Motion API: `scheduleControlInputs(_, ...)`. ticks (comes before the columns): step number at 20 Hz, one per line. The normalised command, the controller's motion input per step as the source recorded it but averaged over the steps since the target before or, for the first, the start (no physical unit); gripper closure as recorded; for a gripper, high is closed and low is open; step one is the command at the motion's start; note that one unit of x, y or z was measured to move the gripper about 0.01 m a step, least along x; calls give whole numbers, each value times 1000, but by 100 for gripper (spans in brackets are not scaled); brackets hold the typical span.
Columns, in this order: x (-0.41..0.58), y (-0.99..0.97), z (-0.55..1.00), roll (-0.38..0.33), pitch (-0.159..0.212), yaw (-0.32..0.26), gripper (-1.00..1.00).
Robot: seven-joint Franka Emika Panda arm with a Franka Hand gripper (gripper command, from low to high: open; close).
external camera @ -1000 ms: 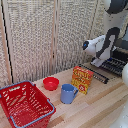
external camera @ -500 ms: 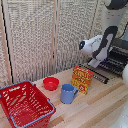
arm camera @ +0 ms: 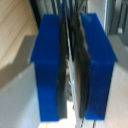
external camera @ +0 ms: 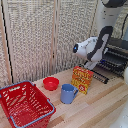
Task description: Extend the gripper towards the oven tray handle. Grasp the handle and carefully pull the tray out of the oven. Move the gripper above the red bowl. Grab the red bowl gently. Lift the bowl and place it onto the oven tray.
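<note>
The dark oven point(external camera: 119, 47) stands at the exterior view's right. Its wire tray point(external camera: 110, 66) sticks out forward over the wooden table. My gripper point(external camera: 94, 65) hangs from the white arm at the tray's front edge, by the thin dark handle point(external camera: 100, 76). In the wrist view the gripper point(arm camera: 71, 70) has its blue fingers point(arm camera: 47, 65) pressed nearly together on a thin dark strip, the handle point(arm camera: 75, 65). The red bowl point(external camera: 50, 83) sits empty on the table, well to the exterior view's left of the gripper.
A yellow and red box point(external camera: 82, 79) stands between the bowl and the tray. A blue mug point(external camera: 67, 93) stands in front of the bowl. A big red plastic basket point(external camera: 25, 104) sits at the front left. A slatted screen point(external camera: 45, 35) stands behind.
The arm has moved a little towards the exterior view's left, away from the oven, and the tray reaches further out over the table.
</note>
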Motion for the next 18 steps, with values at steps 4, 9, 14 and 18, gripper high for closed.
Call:
scheduleControlInputs(4, 45, 511, 0, -82, -2, -14, 100)
scheduleControlInputs(9, 107, 7, -3, 13, 10, 36, -100)
scheduleControlInputs(14, 10, -6, 186, 23, -1, 2, -100)
scheduleControlInputs(18, 21, 124, 478, 11, -27, -24, -100)
